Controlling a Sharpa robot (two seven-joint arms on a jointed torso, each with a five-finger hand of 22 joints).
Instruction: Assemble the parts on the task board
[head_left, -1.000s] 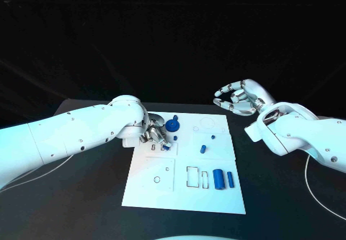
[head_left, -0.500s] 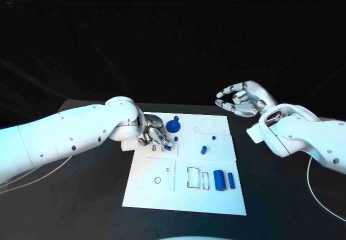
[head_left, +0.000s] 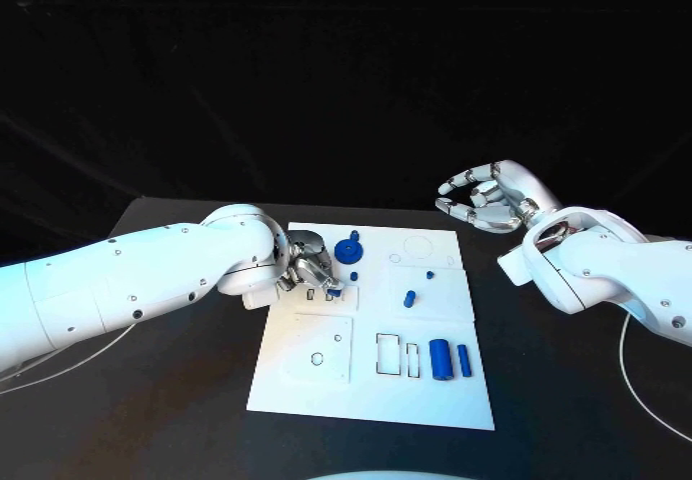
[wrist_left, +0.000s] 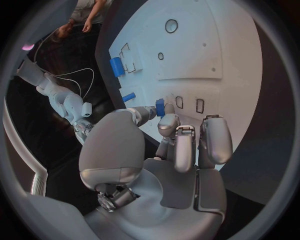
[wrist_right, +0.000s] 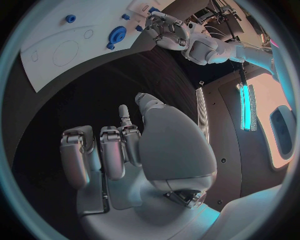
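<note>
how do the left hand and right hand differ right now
The left hand is down on the task board, pinching a small blue part; the right hand is raised off the board's far right corner, holding nothing. The left hand's fingers close toward the part; the right hand's are curled but apart. Both are silver on white arms.

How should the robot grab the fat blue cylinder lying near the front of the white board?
Probably from above, pinching the fat blue cylinder across its rounded sides at the middle. It lies flat on the task board, with a thinner blue part close beside it, so fingers need care on that side.
</note>
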